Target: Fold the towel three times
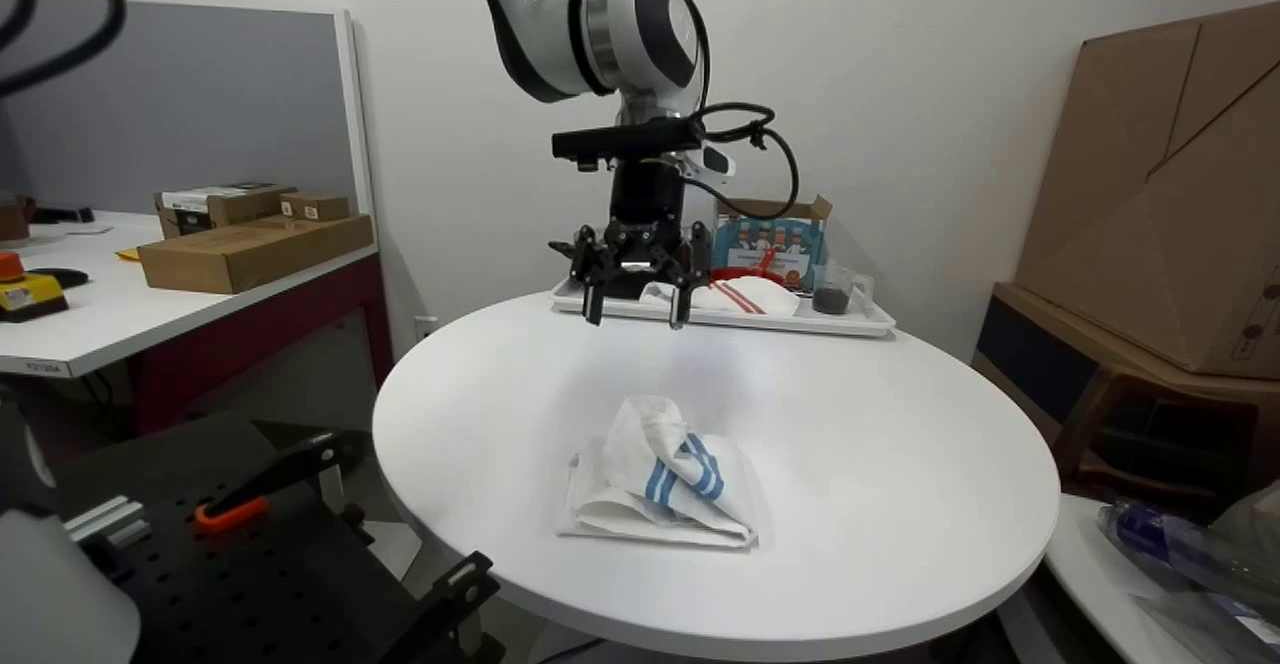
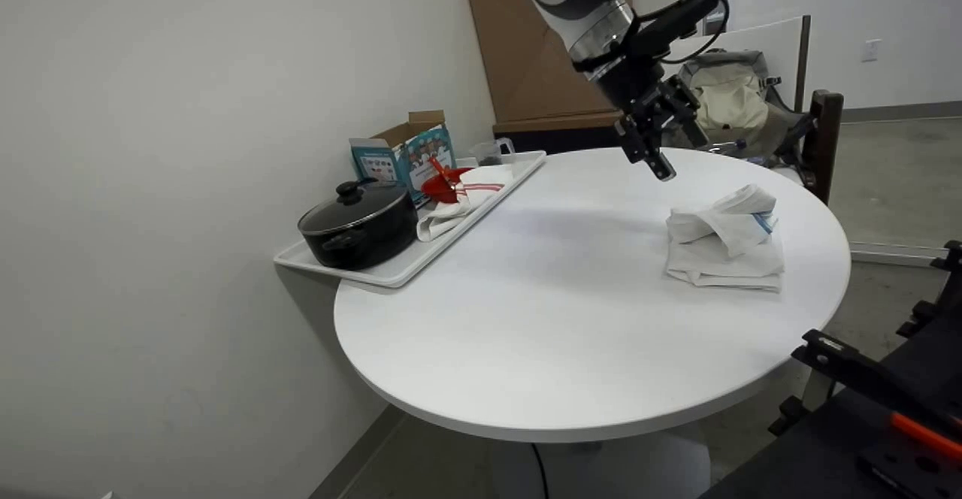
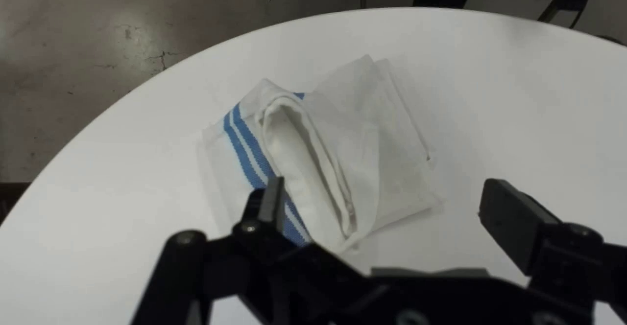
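One towel (image 3: 318, 153), gaping: wrist view | pot (image 2: 361, 232): in an exterior view

Soft light casts faint, diffuse shadows (image 1: 645, 374) on the round white table (image 1: 900, 474) in both exterior views, while the dimmer wrist view catches glare (image 3: 139, 36) on the concrete floor (image 3: 63, 80).

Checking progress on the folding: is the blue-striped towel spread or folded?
Folded, but untidily: the towel lies in layers with a bunched flap on top. Fold count: cannot tell.
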Motion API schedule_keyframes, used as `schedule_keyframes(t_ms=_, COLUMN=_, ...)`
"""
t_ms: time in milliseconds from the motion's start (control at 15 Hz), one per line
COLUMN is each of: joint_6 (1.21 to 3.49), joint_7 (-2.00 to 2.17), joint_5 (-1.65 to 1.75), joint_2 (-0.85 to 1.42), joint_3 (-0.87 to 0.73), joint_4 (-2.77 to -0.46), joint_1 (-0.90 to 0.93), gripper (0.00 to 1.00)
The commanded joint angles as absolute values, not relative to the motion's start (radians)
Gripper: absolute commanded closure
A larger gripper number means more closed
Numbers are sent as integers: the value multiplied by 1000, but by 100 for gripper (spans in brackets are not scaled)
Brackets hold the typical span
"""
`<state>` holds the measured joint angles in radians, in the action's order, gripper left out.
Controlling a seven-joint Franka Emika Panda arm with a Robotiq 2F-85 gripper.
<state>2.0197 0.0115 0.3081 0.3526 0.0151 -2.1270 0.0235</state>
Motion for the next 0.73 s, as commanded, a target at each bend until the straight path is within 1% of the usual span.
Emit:
schedule_keyframes(t_ms=0, joint_6=2207, joint_7=75, joint_5=340, joint_2=181, joint_3=-9, joint_4=-2324, joint_1=26, gripper=0)
schedule_keyframes(t_ms=267, joint_6=2435, joint_7=81, joint_5=292, joint_2=29, joint_3=-15, joint_4=-2500, joint_1=7, gripper=0)
schedule_keyframes(t_ms=333, joint_6=2342, joint_7=69, joint_5=313, joint_2=140, joint_3=-13, joint_4=-2384, joint_1=19, gripper=0)
schedule_keyframes(t_ms=467, joint_6=2352, joint_7=69, joint_5=312, joint_2=111, joint_3=-12, joint_4=-2411, joint_1=17, gripper=0)
schedule_keyframes(t_ms=667, joint_6=2353, joint_7=70, joint_5=313, joint_2=128, joint_3=-13, joint_4=-2401, joint_1=18, gripper=0)
